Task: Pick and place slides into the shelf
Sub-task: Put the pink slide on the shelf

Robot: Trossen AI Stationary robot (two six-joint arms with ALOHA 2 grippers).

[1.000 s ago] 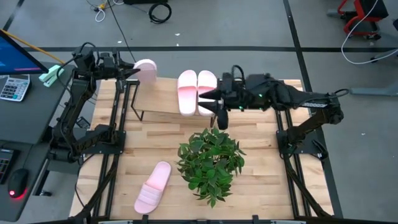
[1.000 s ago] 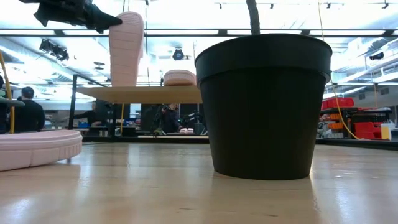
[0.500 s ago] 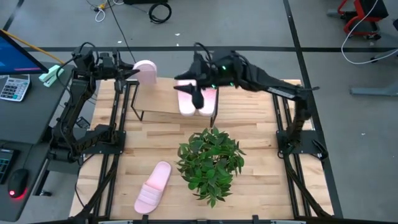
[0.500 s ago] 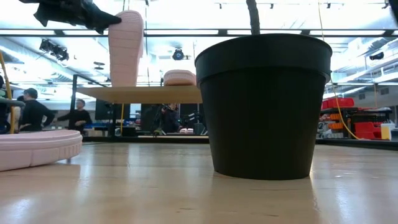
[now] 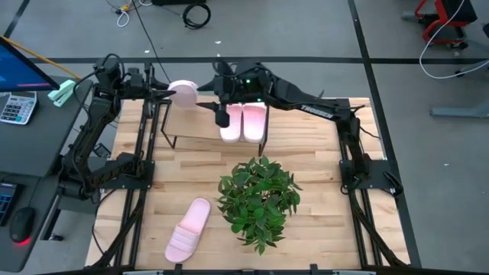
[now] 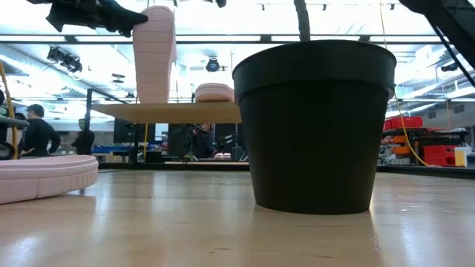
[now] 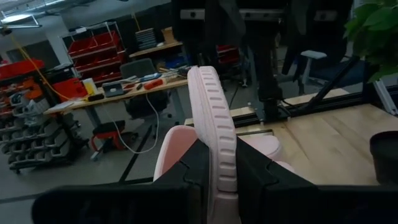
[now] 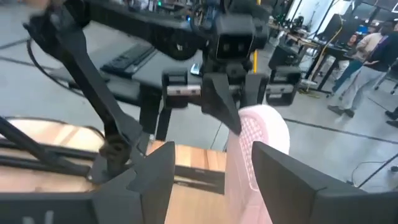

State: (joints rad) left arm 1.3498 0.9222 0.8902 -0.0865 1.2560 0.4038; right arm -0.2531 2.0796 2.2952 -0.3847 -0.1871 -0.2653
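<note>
Matt pink foam slides (image 5: 189, 229), ribbed soles; light-wood shelf (image 5: 200, 122); smooth black plastic pot (image 6: 315, 126); glossy slatted tabletop (image 5: 313, 164).

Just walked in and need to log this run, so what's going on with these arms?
The robot is putting pale pink foam slides on a low light-wood shelf. Two slides already lie side by side on it. The left gripper is shut on a third slide, holding it on edge above the shelf's left end. The right gripper, open, reaches across toward that slide. A fourth slide lies on the slatted tabletop beside a potted green plant.
</note>
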